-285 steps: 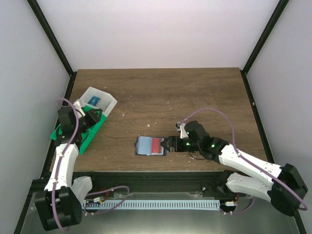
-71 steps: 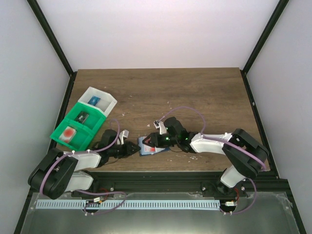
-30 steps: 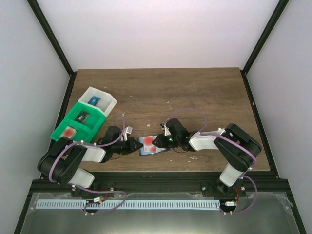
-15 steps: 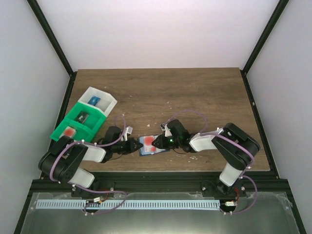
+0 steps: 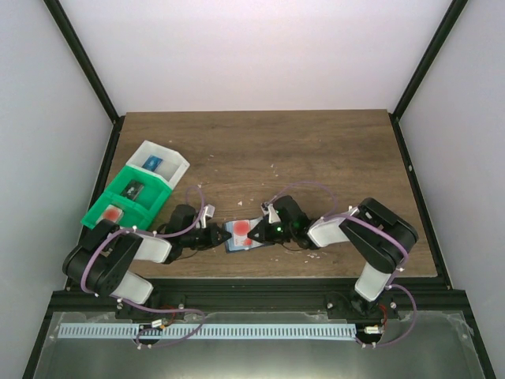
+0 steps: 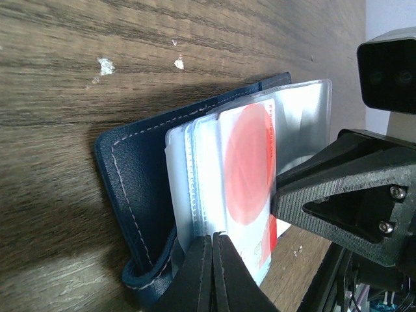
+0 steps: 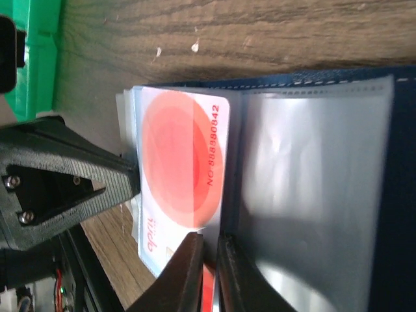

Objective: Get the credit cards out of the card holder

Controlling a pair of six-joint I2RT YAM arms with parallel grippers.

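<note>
Two arms meet nose to nose near the front edge of the wooden table (image 5: 316,158), where the card holder (image 5: 230,242) lies open and flat between them. The left gripper (image 5: 218,235) lies low over the wood with its fingers pressed tight together. Their tips rest at the edge of the clear sleeves (image 7: 305,188) that fan out of the dark blue cover (whether a sleeve is caught between them cannot be told).

Opposite it, the right gripper (image 5: 252,233) is clenched on one edge of a credit card (image 7: 185,166), which is pale, with a large red-orange disc and a printed number along one side. The card sits on top of the sleeve stack, and a seam of clear plastic crosses its disc. In the left wrist view, the right gripper's black tip touches the card's far edge.

Well apart from the holder, a green bin (image 5: 155,207) and a white bin (image 5: 175,170) stand end to end by the table's left edge. A second card (image 5: 114,213), also marked with a red blotch, lies in the green bin's nearest compartment.
</note>
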